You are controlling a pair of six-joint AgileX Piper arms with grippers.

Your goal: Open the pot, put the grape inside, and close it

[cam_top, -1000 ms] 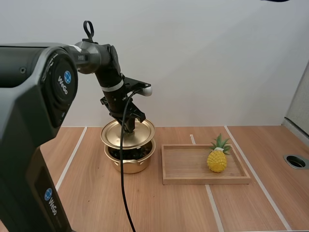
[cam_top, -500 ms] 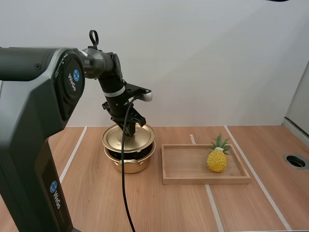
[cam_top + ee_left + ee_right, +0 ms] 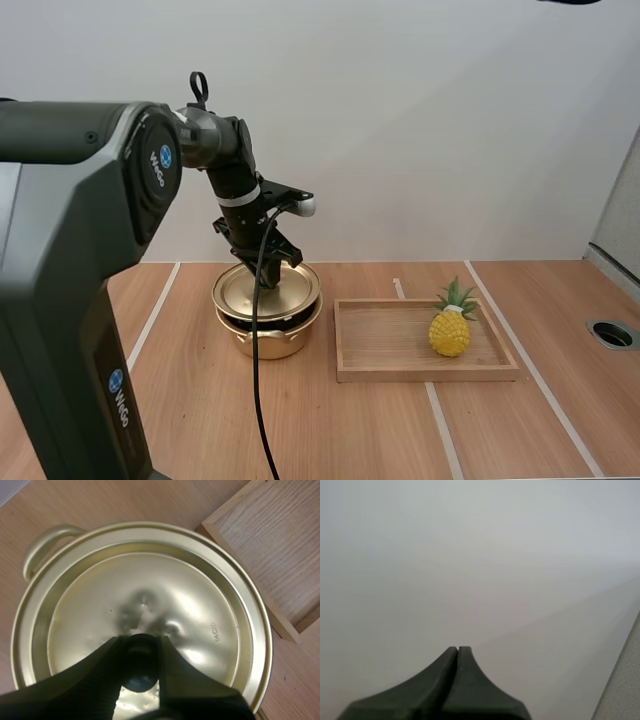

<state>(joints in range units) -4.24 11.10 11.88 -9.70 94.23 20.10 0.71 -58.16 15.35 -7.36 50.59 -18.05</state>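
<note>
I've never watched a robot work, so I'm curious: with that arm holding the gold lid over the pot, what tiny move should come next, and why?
Probably ease the lid straight down a touch. The left gripper pinches its black knob, the lid sits centred over the pot, yet a dark band seems to show under its rim, so it may not be seated.

Your left arm [image 3: 70, 250] is chunky matte dark grey, with round blue logo badges and a white band by the wrist. Both the left gripper [image 3: 141, 649] and right gripper [image 3: 457, 652] have plain black fingers.
</note>
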